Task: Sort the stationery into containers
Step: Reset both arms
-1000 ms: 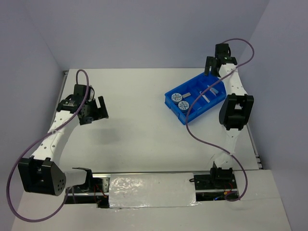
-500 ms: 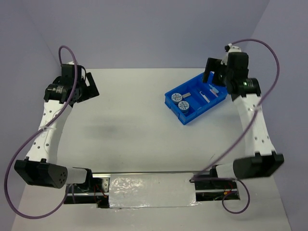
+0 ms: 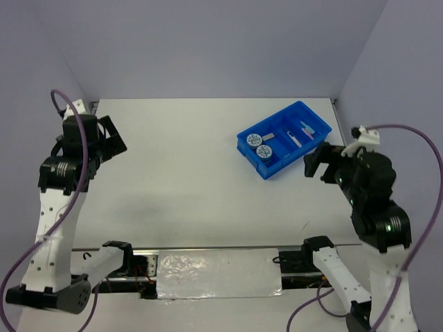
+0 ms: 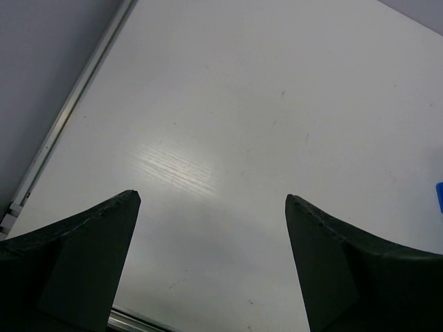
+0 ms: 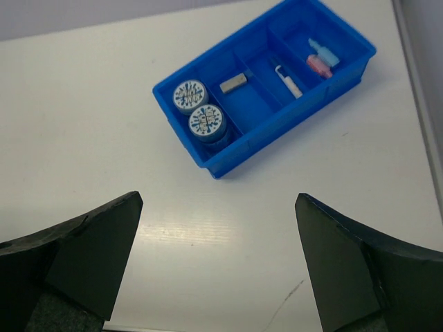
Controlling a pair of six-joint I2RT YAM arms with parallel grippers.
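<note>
Blue tray [image 5: 277,130] far right on table [image 5: 90,138], holding round boxes [image 5: 190,95], eraser [image 5: 234,83], pen [image 5: 287,81], small pieces [image 5: 320,62] | right claw [image 5: 218,196] has backed off the tray, left claw [image 4: 211,196] retreated to the left edge, both spread apart, empty | sorting looks finished.

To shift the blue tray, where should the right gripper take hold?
I'd pinch the blue tray by its long near wall from above, jaws straddling it. That wall is thin and upright, and the eraser lies at its compartment's far end, leaving room.
</note>
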